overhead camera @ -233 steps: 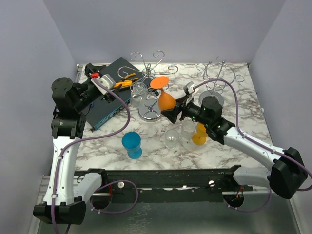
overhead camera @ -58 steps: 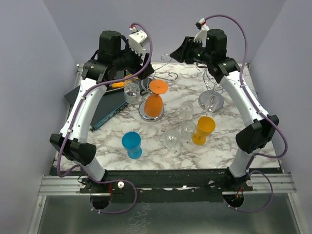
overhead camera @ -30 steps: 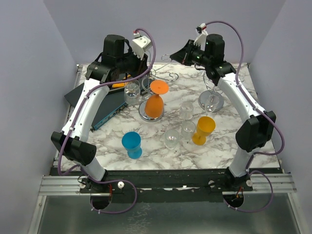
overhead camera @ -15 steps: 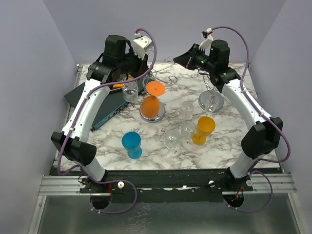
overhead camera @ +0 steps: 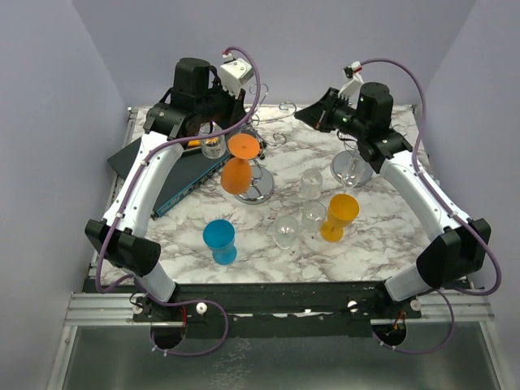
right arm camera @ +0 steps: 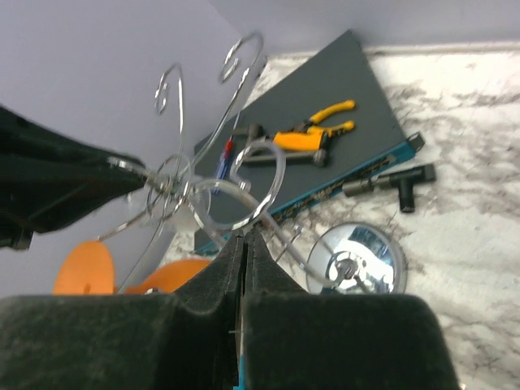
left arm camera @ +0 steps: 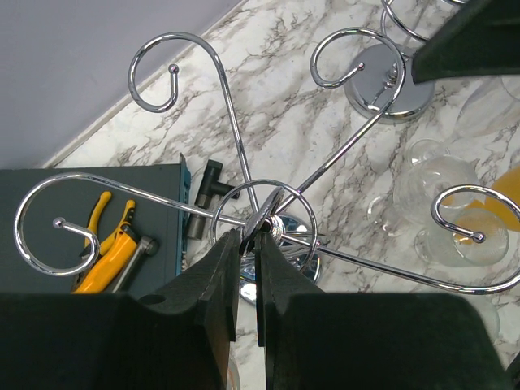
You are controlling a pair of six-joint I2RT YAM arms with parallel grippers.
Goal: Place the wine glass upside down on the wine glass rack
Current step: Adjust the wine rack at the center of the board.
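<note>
The chrome wine glass rack [overhead camera: 258, 188] stands at mid-table, its hooked arms fanning out from a top hub [left arm camera: 272, 219]. An orange wine glass [overhead camera: 237, 166] hangs upside down from one arm, foot up, bowl down. My left gripper [left arm camera: 249, 231] reaches down from above and is shut on the rack's top hub; the top view shows the left gripper [overhead camera: 242, 120] over the rack. My right gripper [right arm camera: 246, 236] is shut, its tips just below a chrome hook [right arm camera: 262, 171] and a clear ring; whether it pinches the wire is not visible. In the top view the right gripper [overhead camera: 301, 116] sits right of the rack.
A second chrome rack [overhead camera: 351, 166] stands at back right. A blue cup [overhead camera: 219, 241], a yellow glass [overhead camera: 339, 217] and several clear glasses [overhead camera: 311, 213] stand in front. A dark case [overhead camera: 175, 175] with yellow pliers [left arm camera: 110, 244] lies at left. A clear glass [overhead camera: 213, 145] hangs near the left arm.
The orange glass has swung left and the rack has turned with it. My right arm has drawn back to the right and risen. The left gripper has narrowed on the hub.
</note>
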